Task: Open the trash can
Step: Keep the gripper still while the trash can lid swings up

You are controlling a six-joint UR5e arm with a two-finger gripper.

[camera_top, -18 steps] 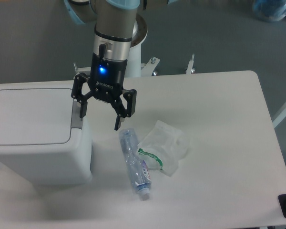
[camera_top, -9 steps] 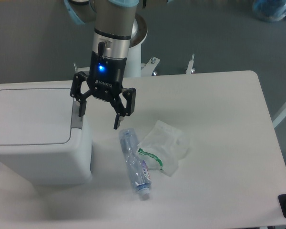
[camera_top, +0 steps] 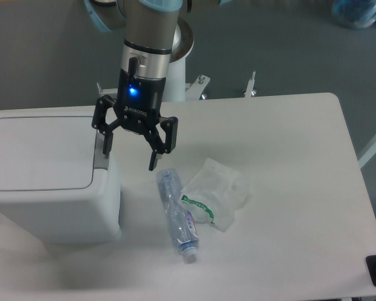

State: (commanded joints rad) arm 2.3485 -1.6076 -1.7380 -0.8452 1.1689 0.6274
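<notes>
The bin (camera_top: 50,182) is seen at the left edge of the white surface (camera_top: 288,188), its flat lid (camera_top: 41,152) shut and a grey tab (camera_top: 100,152) showing at the lid's right edge. The pincer (camera_top: 130,152) is held above that right edge — spread wide, gripping nothing — with one finger (camera_top: 106,141) over the tab. A bottle (camera_top: 177,216) and a clear bag (camera_top: 213,191) are found lying just right of the bin.

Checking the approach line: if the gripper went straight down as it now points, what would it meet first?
Probably the trash can: one finger of the open gripper hangs over its grey tab, the other over bare table. Depth is unclear.
</notes>
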